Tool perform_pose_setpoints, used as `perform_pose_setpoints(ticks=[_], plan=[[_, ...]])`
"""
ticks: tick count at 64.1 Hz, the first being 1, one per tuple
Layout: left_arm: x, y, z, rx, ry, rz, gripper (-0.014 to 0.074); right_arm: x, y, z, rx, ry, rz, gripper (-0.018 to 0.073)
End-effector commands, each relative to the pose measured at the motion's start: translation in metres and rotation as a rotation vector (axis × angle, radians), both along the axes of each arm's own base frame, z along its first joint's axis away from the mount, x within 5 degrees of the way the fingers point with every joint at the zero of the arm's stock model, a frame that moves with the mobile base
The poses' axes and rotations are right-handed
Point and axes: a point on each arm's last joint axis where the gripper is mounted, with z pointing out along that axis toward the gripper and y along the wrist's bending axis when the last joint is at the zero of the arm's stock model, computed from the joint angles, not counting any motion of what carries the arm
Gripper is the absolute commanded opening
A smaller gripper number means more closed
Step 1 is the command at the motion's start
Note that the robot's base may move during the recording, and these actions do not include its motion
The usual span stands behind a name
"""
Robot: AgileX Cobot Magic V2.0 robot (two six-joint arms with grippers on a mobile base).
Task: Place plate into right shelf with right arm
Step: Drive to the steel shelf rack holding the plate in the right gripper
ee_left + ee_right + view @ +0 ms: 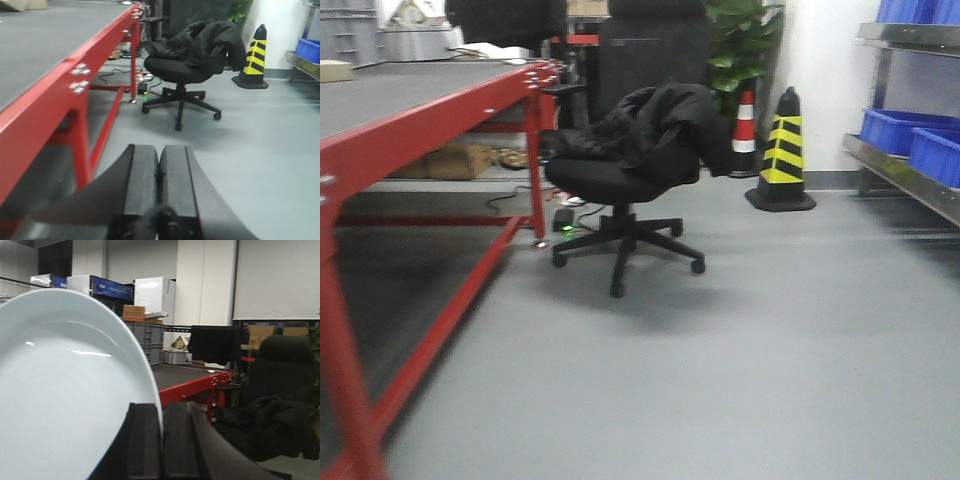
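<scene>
Glossy white plate (65,390) on edge, rim clamped in right pincer (161,412); left pincer (159,155) together.

table (430,110): along the left side, running from the near corner toward the back
chair (620,180): on the floor (770,350), just right of the table's far end, near the middle of the room
jacket (650,125): draped over the chair's seat and back
near cone (782,150): on the floor, right of the chair and further back
far cone (745,125): behind and just left of the near cone, partly hidden by the jacket
plant (740,45): behind the two cones
shelf (905,175): along the right edge, right of the cones
bins (895,130): on the shelf, side by side
plate (60,390): left of the right gripper (161,440), its edge pinched between the fingers, with the table and chair behind
</scene>
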Motion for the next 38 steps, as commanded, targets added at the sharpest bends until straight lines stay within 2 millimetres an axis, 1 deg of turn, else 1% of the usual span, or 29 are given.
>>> perform_pose_setpoints(ticks=[1, 38], plan=[[0.0, 0.0, 0.0053, -0.015, -0.082, -0.002, -0.0047, -0.0014, -0.0061, 0.0149, 0.07, -0.067, -0.045, 0.0057], [0.0, 0.0, 0.0053, -0.015, -0.082, -0.002, -0.0047, -0.0014, -0.006, 0.0149, 0.07, -0.066, -0.045, 0.0057]])
